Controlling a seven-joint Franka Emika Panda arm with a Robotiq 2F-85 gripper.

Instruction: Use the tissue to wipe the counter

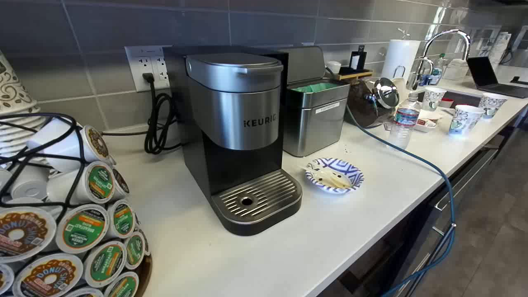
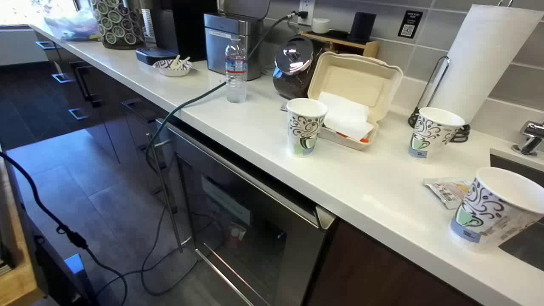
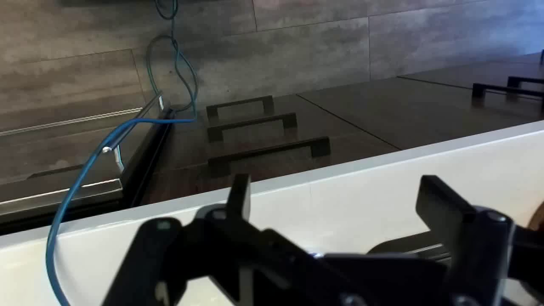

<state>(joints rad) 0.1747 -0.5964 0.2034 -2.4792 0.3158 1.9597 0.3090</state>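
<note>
The long white tabletop (image 1: 268,260) is shown in both exterior views, with dark cabinets (image 3: 361,106) and a glass-fronted appliance (image 2: 242,246) set beneath its front edge. A blue cable (image 3: 80,174) is draped across it and over that edge. On the tabletop a Keurig coffee maker (image 1: 239,107) is flanked by a pile of coffee pods (image 1: 86,227) and, just beside it, a stainless-steel bin (image 1: 313,128) with its lid raised. A paper towel roll (image 2: 480,63) is mounted on a wire holder.

In the wrist view the hand (image 3: 335,195) is seen over the tabletop near the front edge, its fingers spread wide apart, with white surface visible between them.

In an exterior view an open takeout clamshell (image 2: 355,78) is placed between a chrome-lidded jar (image 2: 293,83) and the paper towel roll. A plastic water bottle (image 2: 236,70) is stood upright near the cable. Three patterned paper cups (image 2: 304,127) are spread out: beside the clamshell, by the roll and beside the sink (image 2: 527,246). A blue-and-white bowl (image 1: 350,171) is set near the coffee maker, pale scraps contained in it. A white paper sheet (image 2: 342,110) is laid in the clamshell; whether this is the tissue cannot be told. A small sachet (image 2: 450,191) is left beside the cup nearest the sink.
</note>
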